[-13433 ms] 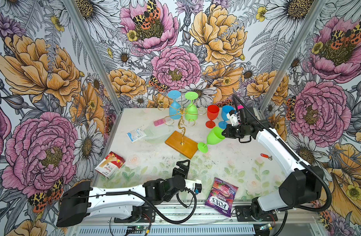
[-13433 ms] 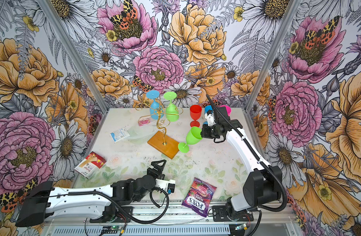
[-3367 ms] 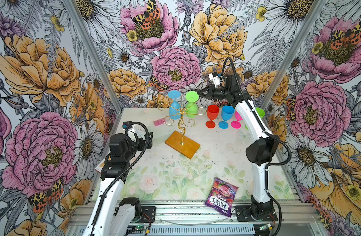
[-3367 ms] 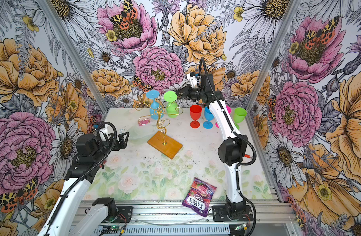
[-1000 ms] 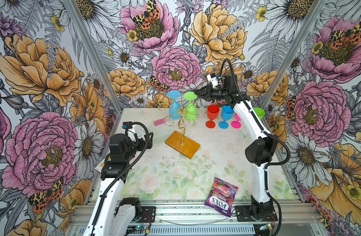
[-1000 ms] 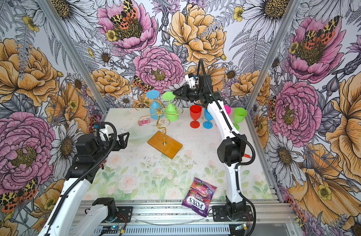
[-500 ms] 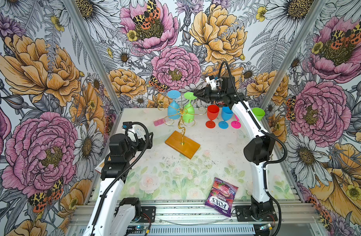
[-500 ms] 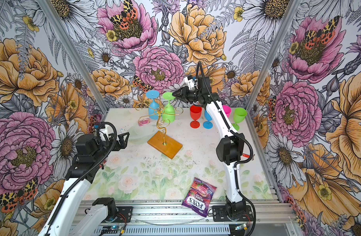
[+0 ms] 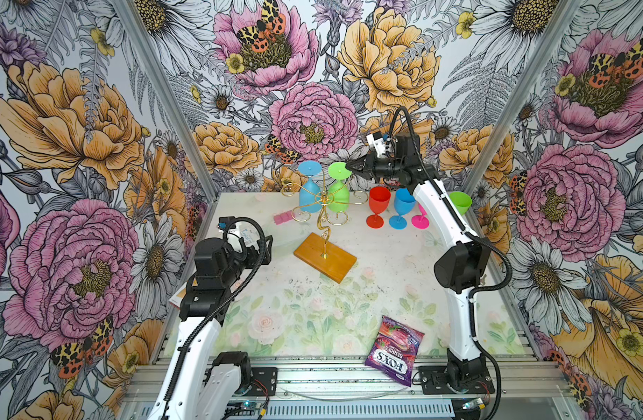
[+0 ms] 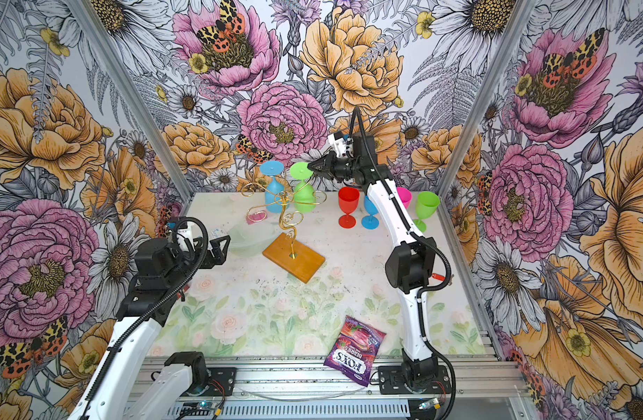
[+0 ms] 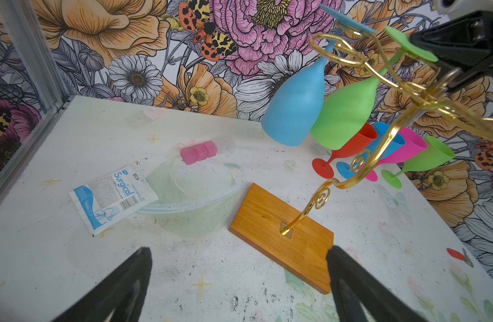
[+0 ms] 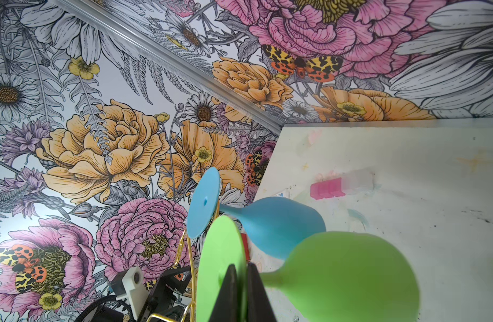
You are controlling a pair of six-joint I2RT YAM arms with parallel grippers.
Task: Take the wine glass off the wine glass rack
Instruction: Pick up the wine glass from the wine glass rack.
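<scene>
Wine glass [image 9: 339,198], green, hangs bowl-down with its stem upright. Near left, the left gripper [image 11: 239,249] gapes wide, empty, well apart from it. Mid-table, one wine glass rack [image 9: 325,256] bears two glasses, the blue glass [image 9: 309,196] to the left. The right gripper [image 9: 351,166], farther back and on its right, is pinched on the green foot. Far right are four standing glasses [image 9: 379,200]

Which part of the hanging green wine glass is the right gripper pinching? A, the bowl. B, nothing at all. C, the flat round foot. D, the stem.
C: the right wrist view shows the right gripper shut on the round foot's edge of the green wine glass.
</scene>
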